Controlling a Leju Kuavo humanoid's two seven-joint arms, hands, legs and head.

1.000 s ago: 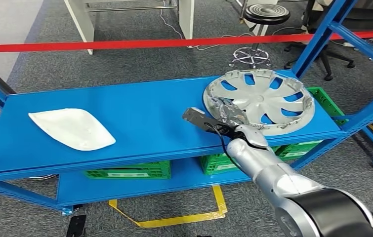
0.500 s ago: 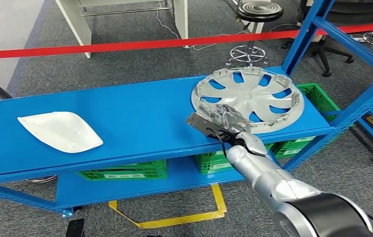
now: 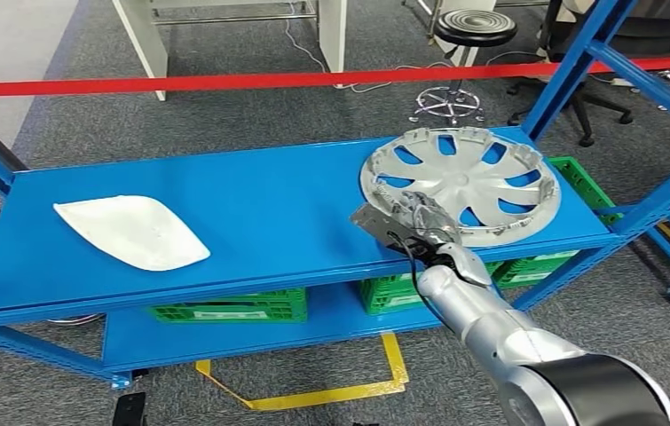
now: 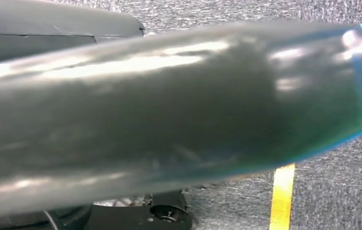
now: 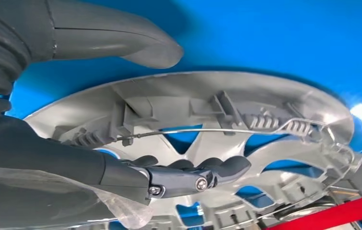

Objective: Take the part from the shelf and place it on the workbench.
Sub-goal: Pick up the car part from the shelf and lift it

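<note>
The silver hubcap (image 3: pixel 461 184) lies on the blue shelf (image 3: pixel 260 213), right of the middle of the head view. The right hand (image 3: pixel 411 219) has its fingers (image 5: pixel 203 170) curled over its near rim. Lifting it and carrying it to the workbench are not yet done.

On the top shelf (image 3: pixel 260 200), the hubcap (image 3: pixel 461 184) lies at the right end and a plastic panel (image 3: pixel 129 231) at the left end, well apart. My right hand (image 3: pixel 413 216) sits at the hubcap's near-left rim. Crates (image 3: pixel 224 307) stand on the lower shelf beneath; a barrier tape (image 3: pixel 224 82) runs behind.
</note>
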